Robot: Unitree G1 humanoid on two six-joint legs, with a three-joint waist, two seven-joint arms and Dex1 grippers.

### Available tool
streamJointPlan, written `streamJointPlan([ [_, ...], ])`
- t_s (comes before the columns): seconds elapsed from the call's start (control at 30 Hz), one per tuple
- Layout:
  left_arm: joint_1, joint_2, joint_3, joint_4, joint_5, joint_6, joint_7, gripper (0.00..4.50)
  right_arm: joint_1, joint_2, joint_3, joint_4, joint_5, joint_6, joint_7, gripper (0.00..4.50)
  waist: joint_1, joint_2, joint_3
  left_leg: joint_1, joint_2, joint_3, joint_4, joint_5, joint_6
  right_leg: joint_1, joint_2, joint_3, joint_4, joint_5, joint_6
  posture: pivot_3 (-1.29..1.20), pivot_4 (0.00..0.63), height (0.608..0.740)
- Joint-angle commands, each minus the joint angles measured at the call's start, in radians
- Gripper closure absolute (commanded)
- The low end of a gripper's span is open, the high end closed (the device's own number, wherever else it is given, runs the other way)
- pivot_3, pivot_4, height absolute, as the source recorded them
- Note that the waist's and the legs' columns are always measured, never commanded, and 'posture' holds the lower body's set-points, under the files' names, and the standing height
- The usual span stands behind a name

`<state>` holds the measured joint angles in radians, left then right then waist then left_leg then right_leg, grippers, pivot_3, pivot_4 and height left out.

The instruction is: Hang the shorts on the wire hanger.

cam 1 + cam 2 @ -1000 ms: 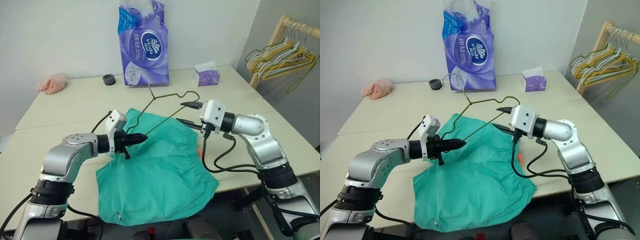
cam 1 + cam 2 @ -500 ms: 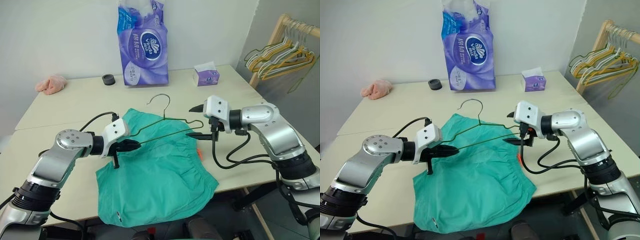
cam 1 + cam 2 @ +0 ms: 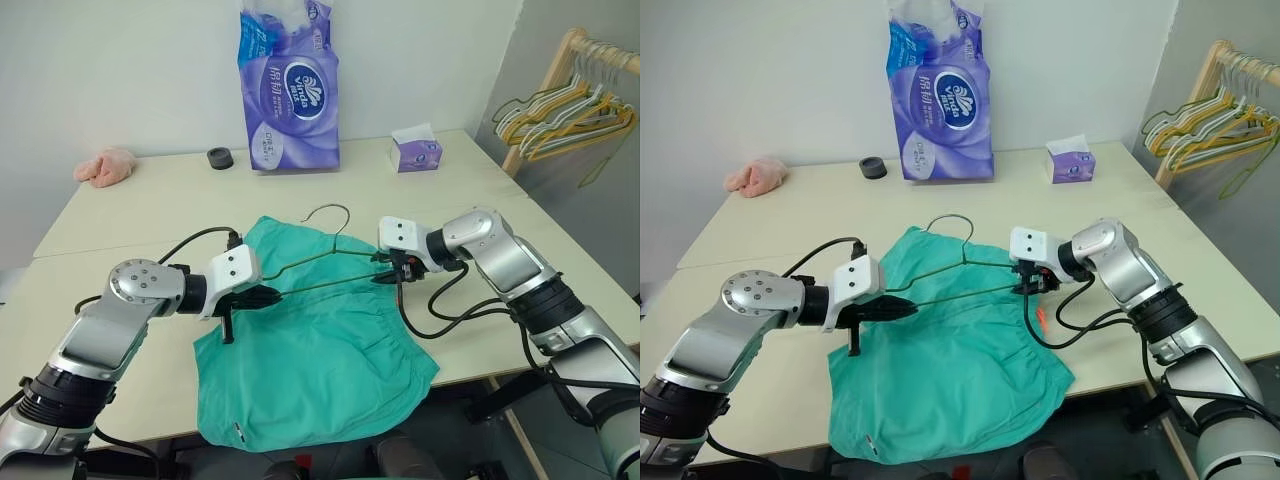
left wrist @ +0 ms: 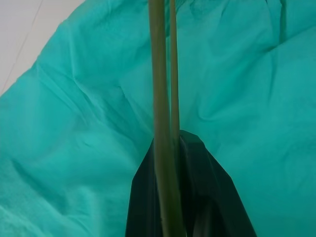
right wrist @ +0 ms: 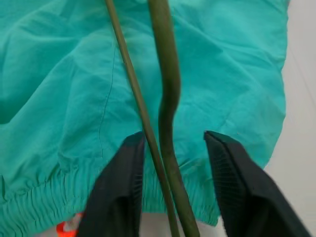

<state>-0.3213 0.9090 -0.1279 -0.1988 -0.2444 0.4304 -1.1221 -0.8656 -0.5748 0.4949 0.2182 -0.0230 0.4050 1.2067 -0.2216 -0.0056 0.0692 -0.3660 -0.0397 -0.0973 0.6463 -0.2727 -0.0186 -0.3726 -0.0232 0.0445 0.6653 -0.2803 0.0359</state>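
The wire hanger [image 3: 325,262] is spanning the air above the shorts [image 3: 320,350], barring any pass between the left gripper [image 3: 268,296] and the right gripper [image 3: 385,268]; bare table [image 3: 150,215] is lying open behind, up to the tissue pack [image 3: 288,90], the black ring [image 3: 218,158] and the tissue box [image 3: 413,152]; the rack of hangers [image 3: 560,105] is crowding the far right.
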Motion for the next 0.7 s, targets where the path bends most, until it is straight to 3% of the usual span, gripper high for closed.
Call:
streamJointPlan([
  [0.03, -0.006, 0.009, 0.031, -0.012, 0.002, -0.023, 0.001, 4.5, -0.028, -0.003, -0.008, -0.009, -0.017, -0.009, 0.028, 3.76, 0.0, 0.0, 0.0, 0.0, 0.0, 0.0, 0.0, 0.0, 0.0, 0.0, 0.0, 0.0, 0.0, 0.0, 0.0, -0.23, 0.023, 0.74],
  [0.1, -0.006, 0.007, 0.032, -0.007, 0.002, -0.026, 0.001, 4.5, -0.021, -0.009, -0.006, -0.009, -0.027, -0.019, 0.038, 4.41, 0.0, 0.0, 0.0, 0.0, 0.0, 0.0, 0.0, 0.0, 0.0, 0.0, 0.0, 0.0, 0.0, 0.0, 0.0, -0.23, 0.023, 0.74],
  [0.37, -0.015, -0.016, 0.059, 0.005, -0.038, -0.011, -0.01, 4.5, -0.005, -0.022, -0.017, -0.027, -0.028, -0.014, 0.076, 4.47, 0.0, 0.0, 0.0, 0.0, 0.0, -0.001, 0.0, 0.0, 0.0, 0.0, 0.0, -0.001, 0.001, 0.0, 0.0, -0.23, 0.023, 0.74],
  [0.67, -0.061, -0.148, 0.216, 0.1, -0.116, -0.008, 0.144, 2.02, 0.06, -0.108, -0.093, -0.114, 0.032, 0.13, 0.107, 4.5, 0.001, -0.001, -0.001, 0.0, 0.0, -0.001, 0.001, 0.0, 0.0, 0.001, -0.001, -0.001, 0.001, 0.0, 0.0, -0.26, 0.029, 0.74],
  [0.7, -0.063, -0.156, 0.238, 0.107, -0.127, -0.001, 0.158, 2.02, 0.071, -0.116, -0.1, -0.127, 0.038, 0.146, 0.107, 4.5, 0.0, -0.001, -0.001, 0.0, 0.0, -0.001, 0.001, 0.0, 0.0, 0.0, -0.001, -0.001, 0.001, 0.0, 0.0, -0.26, 0.031, 0.74],
])
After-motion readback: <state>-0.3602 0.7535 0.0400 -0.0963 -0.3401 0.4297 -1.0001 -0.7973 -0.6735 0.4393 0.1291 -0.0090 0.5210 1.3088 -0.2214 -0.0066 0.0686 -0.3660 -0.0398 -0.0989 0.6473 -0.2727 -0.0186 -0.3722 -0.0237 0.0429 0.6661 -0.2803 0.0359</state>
